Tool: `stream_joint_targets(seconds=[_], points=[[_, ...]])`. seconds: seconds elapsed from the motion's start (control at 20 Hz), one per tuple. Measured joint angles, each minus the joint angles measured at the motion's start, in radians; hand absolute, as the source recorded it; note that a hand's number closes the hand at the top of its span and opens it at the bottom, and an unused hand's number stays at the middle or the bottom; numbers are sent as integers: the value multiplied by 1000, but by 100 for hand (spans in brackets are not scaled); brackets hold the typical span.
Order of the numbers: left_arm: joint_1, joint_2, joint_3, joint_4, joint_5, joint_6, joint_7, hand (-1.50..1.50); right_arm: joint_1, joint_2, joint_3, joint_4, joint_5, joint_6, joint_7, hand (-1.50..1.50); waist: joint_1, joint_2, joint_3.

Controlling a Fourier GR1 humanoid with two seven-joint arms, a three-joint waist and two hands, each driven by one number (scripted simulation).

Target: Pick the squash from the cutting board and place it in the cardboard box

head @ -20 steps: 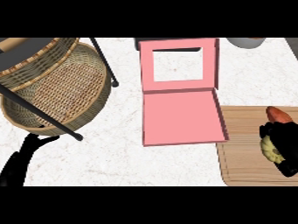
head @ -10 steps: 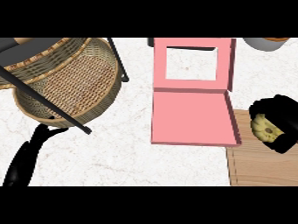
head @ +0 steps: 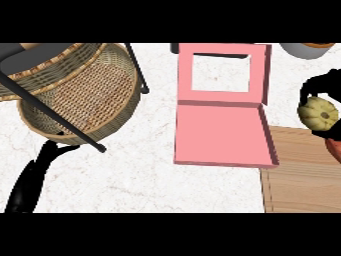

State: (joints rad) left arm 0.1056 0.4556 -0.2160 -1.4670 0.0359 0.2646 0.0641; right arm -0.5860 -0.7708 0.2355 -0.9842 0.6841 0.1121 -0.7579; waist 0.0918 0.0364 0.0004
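White, grey-veined marble counter top [head: 151, 185]

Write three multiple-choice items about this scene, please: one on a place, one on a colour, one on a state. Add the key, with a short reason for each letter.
1. Where is the squash?
A. in the wicker basket
B. in the right hand, to the right of the box
C. inside the box

2. What colour is the box?
A. pink
B. blue
C. brown

3. In what state is the box?
A. shut
B. open, with the squash inside
C. open, with nothing inside

Key: 1 B, the hand curls round it beside the box; 2 A, the box is pink all over; 3 C, the lid is folded back and the inside shows bare.
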Motion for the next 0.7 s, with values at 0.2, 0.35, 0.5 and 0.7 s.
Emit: stream_joint_targets(seconds=[0.2,0.35,0.5,0.7], points=[[6,-1,3,2,-2,1,-4,0,-89,32,-56,76,-133,117,-120,150,-6,-5,0],[15,-2,6,-1,-5,9,1,0,-144,46,-75,112,-219,179,-143,150,-14,-9,-1],[25,-3,12,0,-4,13,-3,0,-195,57,-79,129,-291,231,-142,150,-24,-15,-1],[37,-3,18,0,-5,16,-7,0,-256,73,-65,134,-366,275,-125,150,-35,-20,-1]])
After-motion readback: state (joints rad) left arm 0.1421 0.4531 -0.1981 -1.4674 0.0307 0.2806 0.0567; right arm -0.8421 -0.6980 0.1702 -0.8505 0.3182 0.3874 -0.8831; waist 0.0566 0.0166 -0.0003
